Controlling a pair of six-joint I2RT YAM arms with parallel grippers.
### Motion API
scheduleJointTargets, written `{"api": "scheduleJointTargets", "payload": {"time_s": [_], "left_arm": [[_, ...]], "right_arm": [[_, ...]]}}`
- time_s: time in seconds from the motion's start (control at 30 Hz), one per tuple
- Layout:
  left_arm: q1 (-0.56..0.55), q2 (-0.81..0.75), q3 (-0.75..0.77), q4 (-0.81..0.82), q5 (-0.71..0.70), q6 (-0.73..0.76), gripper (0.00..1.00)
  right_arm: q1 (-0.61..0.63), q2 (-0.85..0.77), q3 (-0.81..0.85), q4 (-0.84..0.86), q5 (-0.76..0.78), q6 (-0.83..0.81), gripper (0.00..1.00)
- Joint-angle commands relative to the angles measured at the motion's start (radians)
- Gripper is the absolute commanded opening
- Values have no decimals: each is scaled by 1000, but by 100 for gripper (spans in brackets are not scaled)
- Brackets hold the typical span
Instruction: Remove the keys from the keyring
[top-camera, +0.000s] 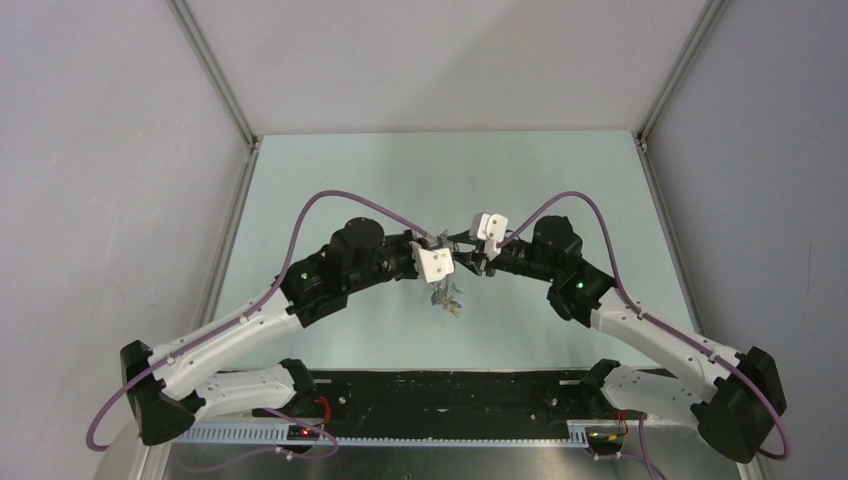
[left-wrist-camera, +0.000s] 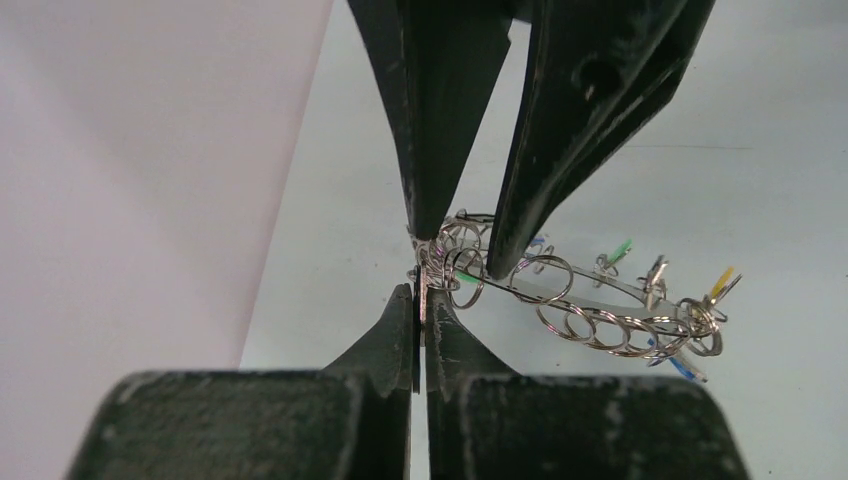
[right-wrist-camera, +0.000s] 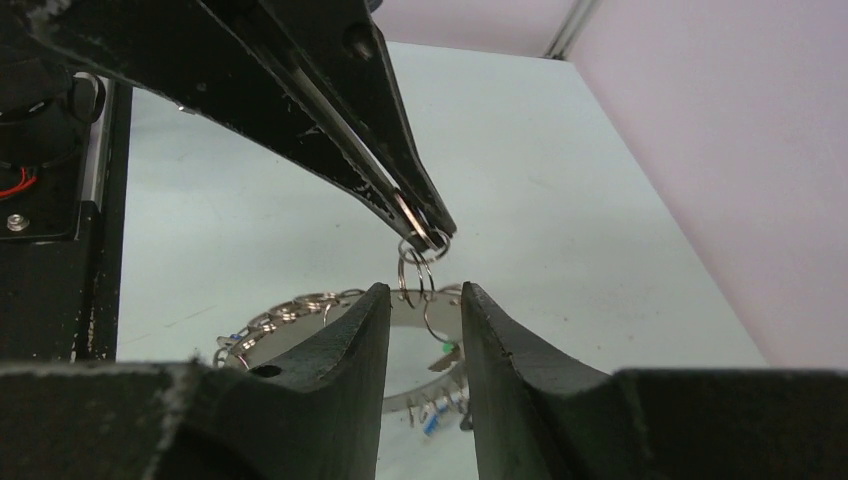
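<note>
Clamping one keyring (left-wrist-camera: 590, 285), left end effector (left-wrist-camera: 420, 300) dangles uncountably bunched keys (top-camera: 447, 298).

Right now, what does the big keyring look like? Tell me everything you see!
The keyring is a thin, shiny grey metal hoop, seen almost edge-on, held up roughly level. Small split rings are strung along it, carrying keys with green, yellow and blue heads. The left pincer is shut on a bunch of those small rings at one end; the open right pincer straddles that spot.
</note>
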Motion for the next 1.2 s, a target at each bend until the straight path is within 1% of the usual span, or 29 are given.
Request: {"api": "scheduleJointTargets", "payload": {"time_s": [0.0, 0.07, 0.13, 0.2, 0.27, 0.3, 0.37, 0.5, 0.7, 0.8, 0.87, 0.93, 0.97, 1.07, 1.17], "left_arm": [[-6, -39, 6, 57, 24, 12, 0], [-7, -40, 5, 57, 25, 12, 0], [-8, -39, 4, 56, 27, 12, 0], [-9, -40, 4, 57, 27, 13, 0], [-10, -42, 3, 57, 27, 13, 0], [-10, -43, 3, 57, 27, 13, 0], [-10, -40, 5, 56, 8, 13, 0], [-8, -26, 9, 56, -87, 21, 0], [49, -19, 28, 57, -110, -14, 0], [56, -3, 30, 57, -119, -21, 0], [56, 6, 33, 57, -105, -30, 0], [55, 12, 35, 57, -76, -39, 0], [54, 14, 34, 56, -38, -43, 0], [41, 18, 31, 56, -3, -45, 0], [36, 28, 31, 57, 11, -48, 0]], "right_arm": [[25, 41, 71, 20, -18, -37, 37], [30, 57, 81, 27, -18, -40, 36], [33, 75, 91, 32, -21, -42, 33], [32, 90, 103, 28, -21, -46, 27], [33, 103, 117, 15, -27, -52, 17], [34, 106, 121, 10, -29, -54, 7], [33, 109, 129, -8, -34, -55, 0], [32, 85, 131, -50, -20, -58, 0], [16, 22, 131, -127, -13, -45, 0], [7, 0, 127, -108, -16, -22, 0], [7, -4, 126, -53, -21, 10, 0], [10, 15, 126, 34, -34, 61, 0], [14, 21, 126, 90, -43, 94, 0], [36, 66, 126, 208, -54, 139, 0], [42, 90, 123, 287, -51, 206, 0]]}}
